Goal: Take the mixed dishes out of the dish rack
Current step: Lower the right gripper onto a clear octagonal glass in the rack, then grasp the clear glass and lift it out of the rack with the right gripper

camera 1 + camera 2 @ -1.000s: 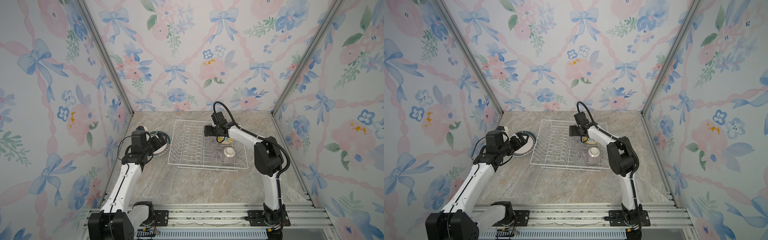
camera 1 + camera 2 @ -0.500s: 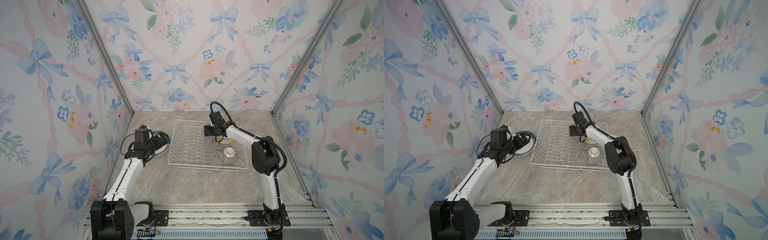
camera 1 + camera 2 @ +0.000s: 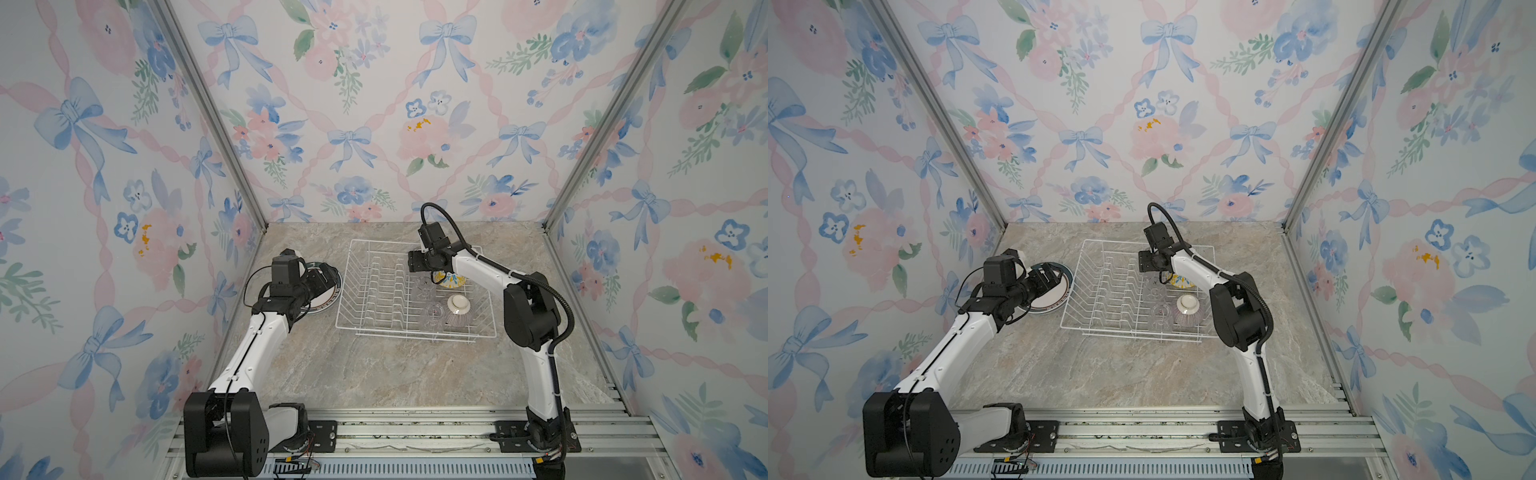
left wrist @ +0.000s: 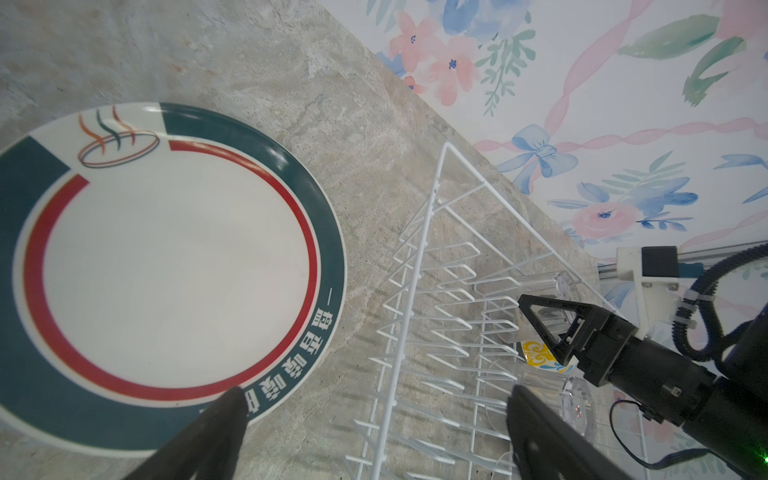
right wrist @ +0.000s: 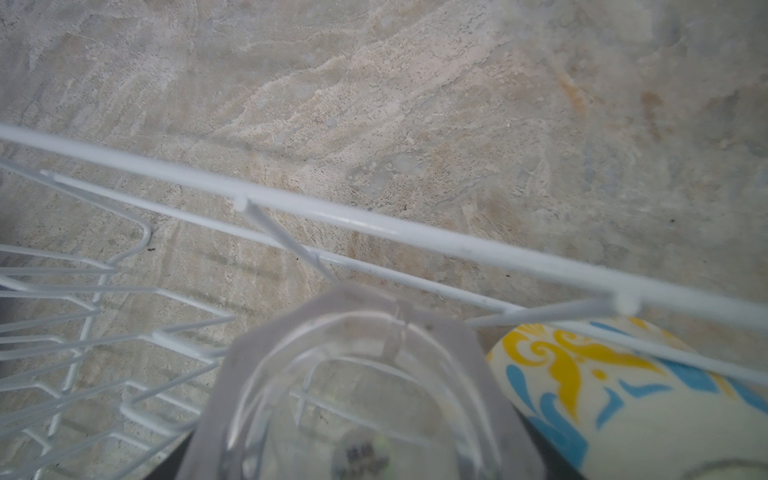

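Left claw: jaws wide apart, nothing between them. It hangs over the teal-rim plate, which lies flat on the table, just left of the dish rack and not touching it. One fingertip overlaps the plate's rim in the left wrist view; can't tell if it's touching.

Right claw: pointing down into the far-right part of the rack. A clear glass cup sits base-up between the jaws and shows in the lower middle of the right wrist view. The dark pads at its sides are blurred, so can't tell whether they're clamped on it or only straddling it.

Still in the rack, all on the right side:
- yellow-blue bowl, far right, just beside the claw's cup, under the far rim wire in the right wrist view
- purplish striped bowl, near right, upside down with its pale foot ring up
- another clear cup, just left of the striped bowl

The left and middle prong rows of the rack show only bare wire in both top views.
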### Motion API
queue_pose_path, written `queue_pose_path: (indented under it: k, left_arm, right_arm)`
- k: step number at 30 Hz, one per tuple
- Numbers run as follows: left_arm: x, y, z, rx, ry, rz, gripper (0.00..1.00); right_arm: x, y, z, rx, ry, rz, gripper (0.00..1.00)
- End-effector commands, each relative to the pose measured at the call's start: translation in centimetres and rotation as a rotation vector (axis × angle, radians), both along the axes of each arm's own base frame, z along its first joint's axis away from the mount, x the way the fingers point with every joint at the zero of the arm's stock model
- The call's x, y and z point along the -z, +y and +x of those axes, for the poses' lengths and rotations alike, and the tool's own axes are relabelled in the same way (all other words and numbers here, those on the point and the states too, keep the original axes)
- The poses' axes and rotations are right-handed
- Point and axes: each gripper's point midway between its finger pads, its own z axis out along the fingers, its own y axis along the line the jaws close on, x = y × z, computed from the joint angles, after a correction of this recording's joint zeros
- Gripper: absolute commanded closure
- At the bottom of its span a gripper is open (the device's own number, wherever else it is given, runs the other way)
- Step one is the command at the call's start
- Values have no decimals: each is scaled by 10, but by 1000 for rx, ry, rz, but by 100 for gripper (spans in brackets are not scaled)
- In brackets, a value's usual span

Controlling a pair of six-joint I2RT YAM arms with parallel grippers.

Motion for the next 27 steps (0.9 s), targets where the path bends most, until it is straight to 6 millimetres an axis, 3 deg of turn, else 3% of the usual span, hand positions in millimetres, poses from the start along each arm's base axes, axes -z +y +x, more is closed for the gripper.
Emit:
queue_pose_path:
  k: [1,3,8,20,27]
  left_arm:
    - [-4,0,-1,9,-35,28,2]
    - [-3,0,-2,11,-32,26,2]
    - [-1,-2,-2,20,-25,20,2]
    - [7,-4,-3,28,-13,10,2]
    - [11,-5,-4,33,-5,4,2]
  right_arm:
    - [-4,1,4,12,-4,8,13]
    - [-4,2,3,16,-6,9,6]
    - [-12,7,5,16,-48,21,5]
    - [-3,7,7,29,-27,2,20]
    - [-13,5,9,39,-44,29,32]
